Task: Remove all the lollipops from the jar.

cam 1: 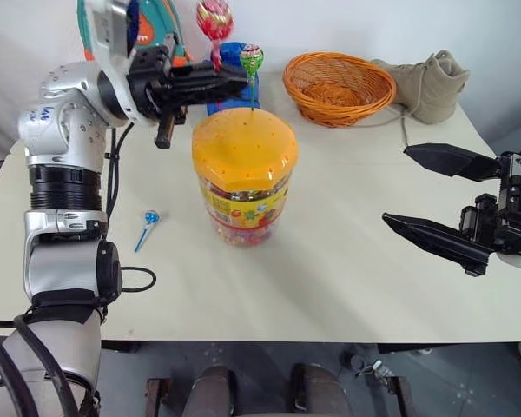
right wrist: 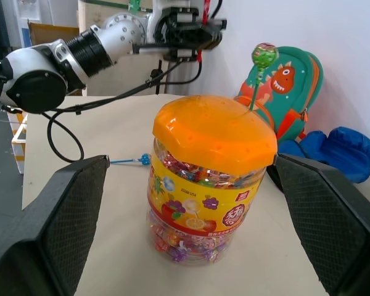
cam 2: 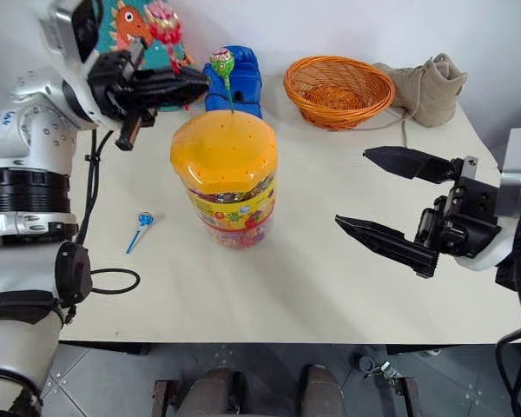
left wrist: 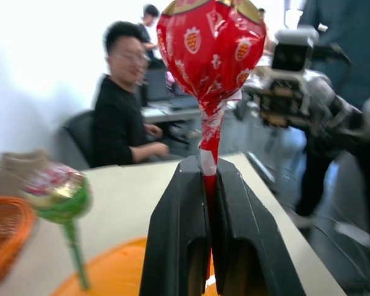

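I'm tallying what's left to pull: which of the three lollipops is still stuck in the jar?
The green lollipop, standing in the jar's lid. The red one is clamped in the left gripper; the blue one lies on the table.

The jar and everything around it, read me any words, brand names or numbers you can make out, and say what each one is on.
Nothing can be read for certain.
The jar: its yellow-red label has fruit pictures and a red logo patch with characters too small to read.
Red lollipop in the left gripper: the wrapper has crest-like emblems, no readable words.
Green lollipop: the wrapper print is blurred.
Left arm: a blue marking, unreadable.
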Robot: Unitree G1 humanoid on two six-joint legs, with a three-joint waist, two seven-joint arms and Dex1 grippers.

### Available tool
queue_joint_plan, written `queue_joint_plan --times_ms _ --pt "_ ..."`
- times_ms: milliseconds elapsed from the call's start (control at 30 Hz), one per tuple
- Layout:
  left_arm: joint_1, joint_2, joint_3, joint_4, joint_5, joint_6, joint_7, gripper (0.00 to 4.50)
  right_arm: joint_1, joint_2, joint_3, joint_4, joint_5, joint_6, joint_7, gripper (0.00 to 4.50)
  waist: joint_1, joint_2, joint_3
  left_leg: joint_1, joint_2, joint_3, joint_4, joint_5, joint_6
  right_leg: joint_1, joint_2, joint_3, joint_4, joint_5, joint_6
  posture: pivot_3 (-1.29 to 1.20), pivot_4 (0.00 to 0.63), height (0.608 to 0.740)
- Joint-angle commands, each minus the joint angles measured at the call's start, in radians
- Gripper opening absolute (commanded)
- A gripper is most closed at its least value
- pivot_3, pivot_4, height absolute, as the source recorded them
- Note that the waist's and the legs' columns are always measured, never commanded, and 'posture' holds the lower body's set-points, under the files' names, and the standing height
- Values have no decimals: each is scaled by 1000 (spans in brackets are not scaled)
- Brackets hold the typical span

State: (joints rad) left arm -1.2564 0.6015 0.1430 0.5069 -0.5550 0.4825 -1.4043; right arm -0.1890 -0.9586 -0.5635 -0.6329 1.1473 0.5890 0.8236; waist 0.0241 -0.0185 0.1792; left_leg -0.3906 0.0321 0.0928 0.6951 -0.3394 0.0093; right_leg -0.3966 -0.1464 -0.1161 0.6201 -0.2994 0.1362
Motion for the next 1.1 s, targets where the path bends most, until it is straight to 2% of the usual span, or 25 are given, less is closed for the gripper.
queue_joint_plan --times_ms 33,233,433,500,633,800,967,1100 --pt "5 75 57 -31 13 3 85 58 -9 6 -11 3 -5 -25 9 4500 -1 0 0 0 0 0 0 0 0 0 0 0 0 0 0 0 150 740" --pt "211 241 38 -109 116 86 234 58 -35 5 27 50 -35 -33 45 4500 -4 0 0 1 0 1 -1 0 0 0 0 1 0 0 0 0 150 740" --pt "430 350 59 -213 146 262 359 58 -92 7 83 104 -69 -42 97 4500 2 -1 1 0 0 0 0 0 0 0 0 1 1 0 0 0 150 740" --pt "574 412 48 -224 187 298 383 58 -107 11 105 120 -84 -45 115 4500 -1 -1 1 0 0 0 0 0 0 0 0 1 1 0 0 0 150 740" --pt "693 426 78 -237 162 313 384 58 -124 20 120 128 -97 -44 123 4500 -3 -1 1 2 1 2 -3 -1 0 -1 0 2 1 0 0 0 150 740" --pt "786 442 33 -199 225 244 391 58 -122 30 122 124 -105 -39 126 4500 2 -1 1 1 0 2 -2 -1 0 -1 -1 2 1 0 0 0 150 740" --pt "780 431 25 -228 236 252 417 1234 -121 29 117 120 -104 -34 123 4500 1 -1 1 1 0 2 -3 -1 0 -2 -1 2 1 0 0 0 150 740" --pt "738 435 28 -223 232 269 430 2451 -130 23 115 126 -102 -29 125 4500 0 -1 1 1 0 2 -3 -1 0 -2 -1 2 1 0 0 0 150 740"
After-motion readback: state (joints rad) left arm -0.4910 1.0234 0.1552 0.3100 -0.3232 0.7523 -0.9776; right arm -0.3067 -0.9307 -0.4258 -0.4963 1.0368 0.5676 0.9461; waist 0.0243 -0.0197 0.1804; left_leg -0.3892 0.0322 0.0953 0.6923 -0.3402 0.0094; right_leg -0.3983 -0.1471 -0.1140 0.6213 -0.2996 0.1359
